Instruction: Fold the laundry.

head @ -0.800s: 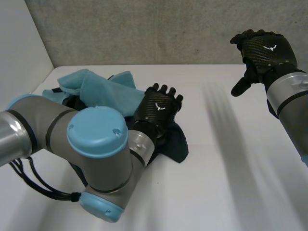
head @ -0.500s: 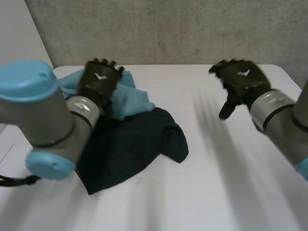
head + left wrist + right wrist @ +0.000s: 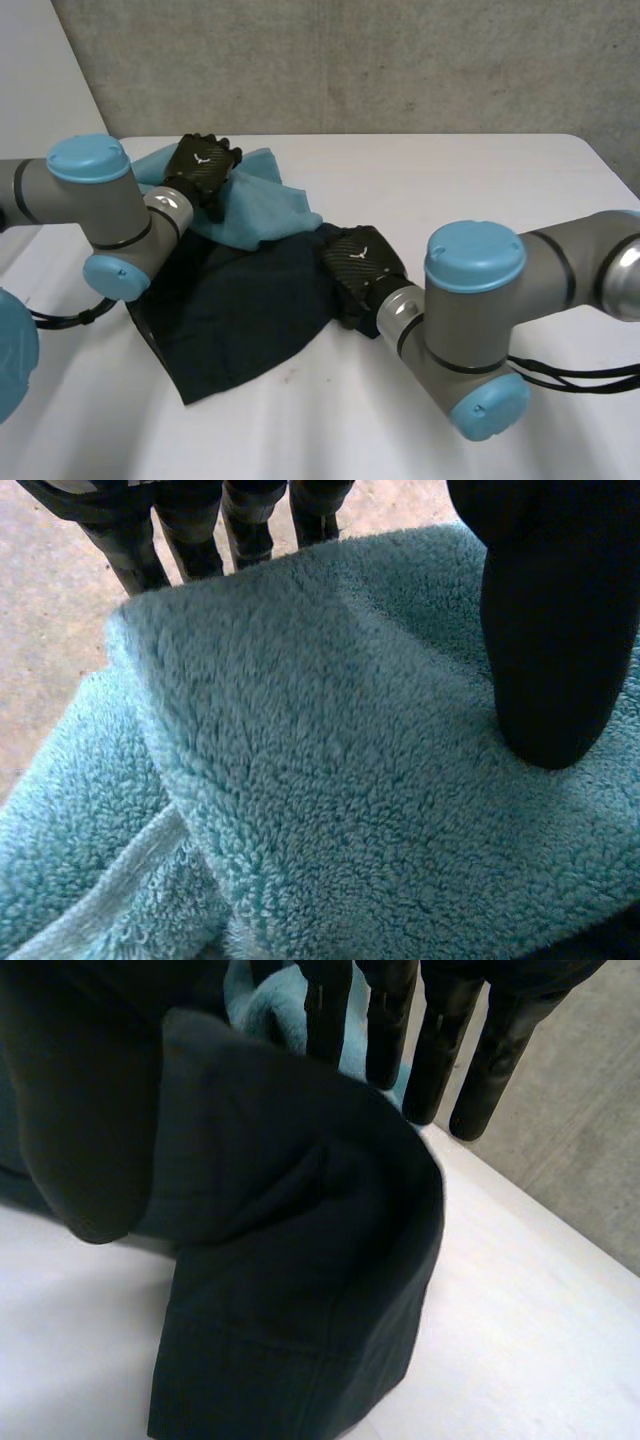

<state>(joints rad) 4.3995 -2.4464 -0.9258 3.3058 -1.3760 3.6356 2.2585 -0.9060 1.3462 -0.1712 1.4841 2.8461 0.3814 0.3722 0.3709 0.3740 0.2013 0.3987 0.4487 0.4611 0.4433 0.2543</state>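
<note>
Carbon-black left robot hand (image 3: 203, 165) is at the far left of the pile, pinching a fold of the light-blue towel (image 3: 262, 205). Its wrist view shows the thumb on top of the terry and straight fingers down the far side of the fold.

Right robot hand (image 3: 362, 265) is on the right edge of the dark garment (image 3: 250, 310) and is also closed on cloth. A rolled edge sits between thumb and fingers, with the fingers poking past it toward the towel. Hem stitching shows just below the grip, so it has an edge, not the middle.

Layout: the towel lies crumpled at the far left of the tabletop (image 3: 480, 180). Its near-right part appears to lie over the far edge of the dark garment. The garment is spread loosely, nearer and to the right of the towel, and is bunched where the right hand has it.

Step, my read: not folding yet. This looks like separating the two items, one hand per piece. Nothing is laid flat.

Next move needs:
- Pull the hands apart so the towel slides off the garment, left going far-left and right going near-right.
- Watch that the overlap doesn't drag the garment along.
- Park one piece, spread the other flat and find its corners before any fold.
- Neither grip is on a clear corner as far as I can tell, so a regrasp is likely.
</note>
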